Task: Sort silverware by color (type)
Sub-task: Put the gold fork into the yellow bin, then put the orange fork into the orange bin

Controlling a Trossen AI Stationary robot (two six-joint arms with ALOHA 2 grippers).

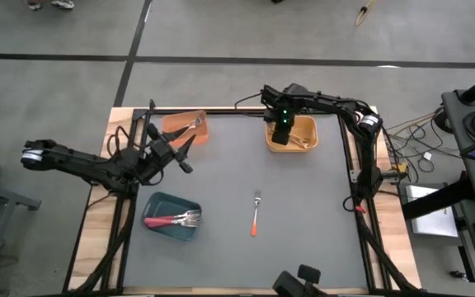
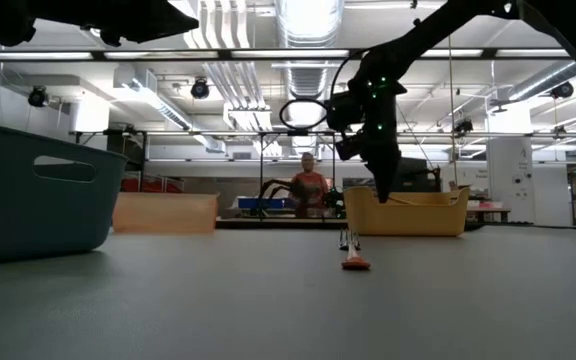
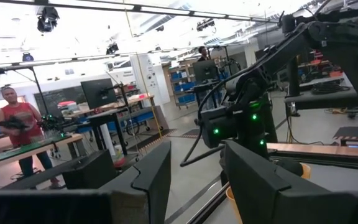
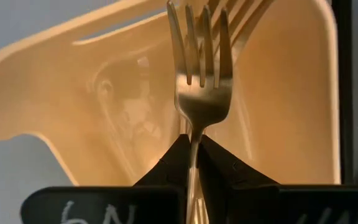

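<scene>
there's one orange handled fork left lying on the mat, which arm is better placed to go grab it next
Probably the left. The left gripper is open and empty beside the orange bin, where that orange-handled fork likely belongs. The right gripper is shut on a gold fork over the yellow-orange bin.

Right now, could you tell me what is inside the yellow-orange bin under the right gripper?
The right gripper hangs over the yellow-orange bin, shut on a gold fork. In the high view, more gold forks lie inside; the gripper covers part of the floor, so the count is unclear.
</scene>
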